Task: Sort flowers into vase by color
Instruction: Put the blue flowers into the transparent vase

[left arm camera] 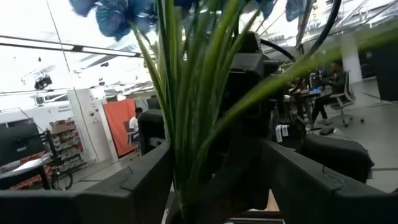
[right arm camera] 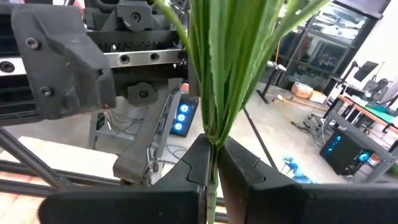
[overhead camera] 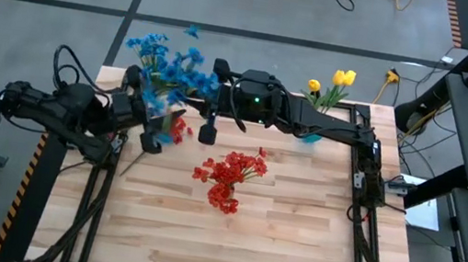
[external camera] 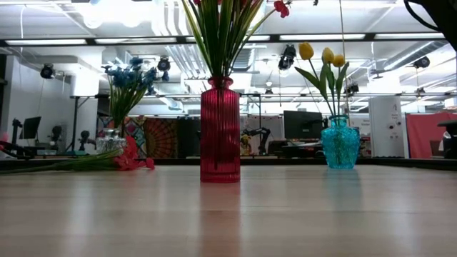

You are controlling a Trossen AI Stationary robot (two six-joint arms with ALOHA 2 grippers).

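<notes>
The left arm reaches in high from the left edge of the wooden surface (overhead camera: pixel 292 242), its forearm angled toward the far left corner, and the left claw (overhead camera: pixel 154 117) sits at the foot of the blue flowers (overhead camera: pixel 170 64). Its fingers (left arm camera: pixel 143 186) stand apart, one on each side of the green stems, which pass between them without being pinched; the blue heads fan out just beyond and above this claw, over a clear vase (external camera: pixel 111 143) that the low view shows near the far left of the surface. Just beside the left claw, toward the middle of the surface, a loose red sprig (overhead camera: pixel 178 130) lies flat on the wood. The right arm stretches horizontally across the far side from its post at the right, wrist pointing left, so the right claw (overhead camera: pixel 197 98) meets the same blue bunch from the opposite side; its fingers (right arm camera: pixel 198 163) are clamped together on a bundle of green stems. Nearer than both claws, at mid-surface, the red flowers (overhead camera: pixel 229 179) stand in a red ribbed vase (external camera: pixel 220 132). Beneath the right arm, at the far right, the yellow flowers (overhead camera: pixel 334 81) rise from a teal vase (external camera: pixel 340 143).
</notes>
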